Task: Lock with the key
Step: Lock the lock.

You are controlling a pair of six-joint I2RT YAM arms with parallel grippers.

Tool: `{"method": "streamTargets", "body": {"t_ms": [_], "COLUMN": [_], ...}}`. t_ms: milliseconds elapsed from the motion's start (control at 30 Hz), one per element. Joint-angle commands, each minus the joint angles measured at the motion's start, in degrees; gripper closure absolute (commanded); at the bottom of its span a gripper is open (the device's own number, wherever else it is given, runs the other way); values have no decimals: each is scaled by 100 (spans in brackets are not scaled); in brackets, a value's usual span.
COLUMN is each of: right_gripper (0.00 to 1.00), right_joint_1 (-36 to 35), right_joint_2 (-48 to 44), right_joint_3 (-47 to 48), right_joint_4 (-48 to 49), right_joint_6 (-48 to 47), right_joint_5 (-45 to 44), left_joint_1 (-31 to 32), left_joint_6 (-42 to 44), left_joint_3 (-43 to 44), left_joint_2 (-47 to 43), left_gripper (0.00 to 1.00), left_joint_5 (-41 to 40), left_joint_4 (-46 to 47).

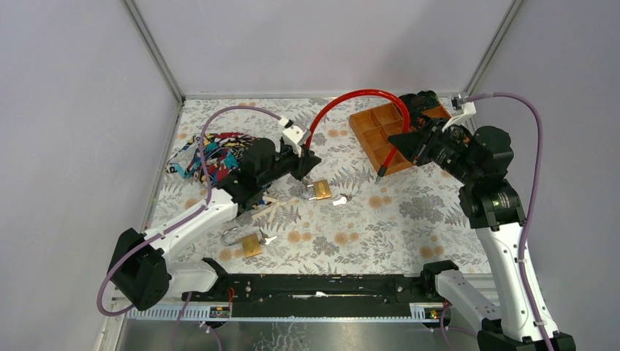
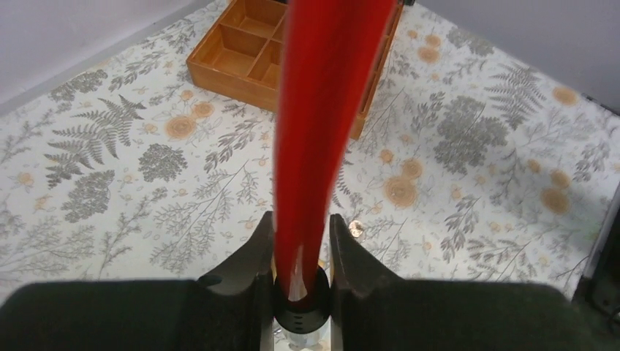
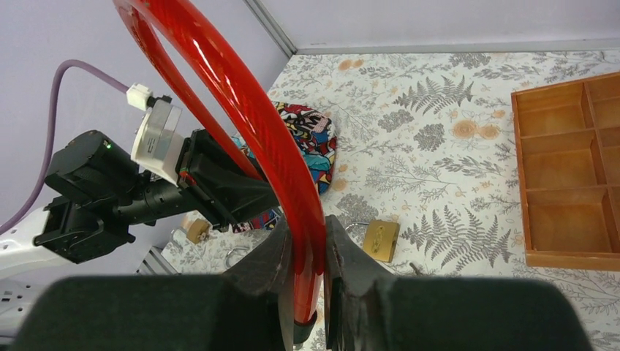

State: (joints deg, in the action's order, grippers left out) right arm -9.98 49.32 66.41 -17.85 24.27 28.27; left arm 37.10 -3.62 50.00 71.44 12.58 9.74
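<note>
A red cable lock (image 1: 349,97) arcs above the table between both grippers. My left gripper (image 1: 306,164) is shut on one end of it; in the left wrist view the cable (image 2: 322,110) runs up from between the fingers (image 2: 301,241), its black end collar (image 2: 300,307) low in the jaws. My right gripper (image 1: 397,146) is shut on the cable near its other end, whose black tip (image 1: 380,175) hangs below. The right wrist view shows the cable (image 3: 241,110) squeezed between the fingers (image 3: 307,245). A brass padlock (image 1: 319,191) lies beside a small key (image 1: 340,199).
A second brass padlock (image 1: 251,244) with an open shackle and a key (image 1: 269,239) lies at the front left. A wooden divided tray (image 1: 380,135) stands at the back right. A colourful cloth (image 1: 212,153) lies at the back left.
</note>
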Motion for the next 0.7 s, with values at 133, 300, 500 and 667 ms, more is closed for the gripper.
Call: {"method": "streamTargets", "body": {"t_ms": [133,300,500,667], "right_gripper": [100,100,100,100], "right_joint_1": [5,5,5,5], "right_joint_2": [-200,-329,-173,162], "right_joint_3": [363,336,708,807], "right_joint_4": [1147,3198,4903,5910], "right_joint_6": [724,2103,2879,3712], "right_joint_5": [410,395,567,1078], "left_joint_1": [25,393,854,1354], "left_joint_6": [-1582,-3810,-4328,-3116], "left_joint_3": [42,750,1915,2377], "left_joint_2": [-475,-350,-139,39], "left_gripper": [100,100,100,100], "left_joint_5": [2282,3396,3756,5356], "left_joint_4": [949,3096,3981,4368]}}
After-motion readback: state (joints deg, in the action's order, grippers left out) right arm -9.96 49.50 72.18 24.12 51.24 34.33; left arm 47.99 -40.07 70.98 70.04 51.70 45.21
